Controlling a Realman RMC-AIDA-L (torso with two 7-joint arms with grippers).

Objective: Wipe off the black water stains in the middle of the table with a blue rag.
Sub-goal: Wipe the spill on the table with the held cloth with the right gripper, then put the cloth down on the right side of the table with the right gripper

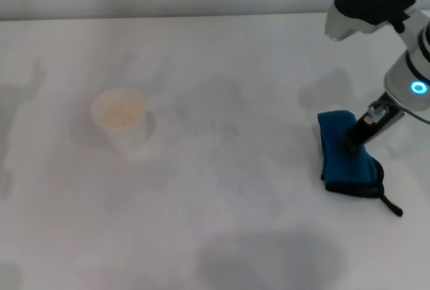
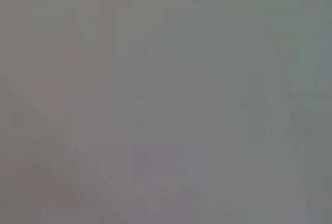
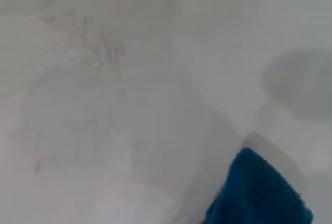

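Note:
The blue rag (image 1: pixel 346 156) with black edging and a short black loop (image 1: pixel 392 206) lies bunched on the white table (image 1: pixel 222 236) at the right. My right gripper (image 1: pixel 350 143) reaches down from the right and is shut on the rag's middle. A corner of the rag shows in the right wrist view (image 3: pixel 259 193). No dark puddle shows. Only faint brownish smears (image 1: pixel 215 129) mark the middle of the table, also seen in the right wrist view (image 3: pixel 93 53). My left gripper is out of view; the left wrist view is a plain grey blur.
A white paper cup (image 1: pixel 121 119) stands on the left half of the table. The table's far edge (image 1: pixel 168 17) runs across the top of the head view. The right arm's housing (image 1: pixel 376 1) hangs over the far right corner.

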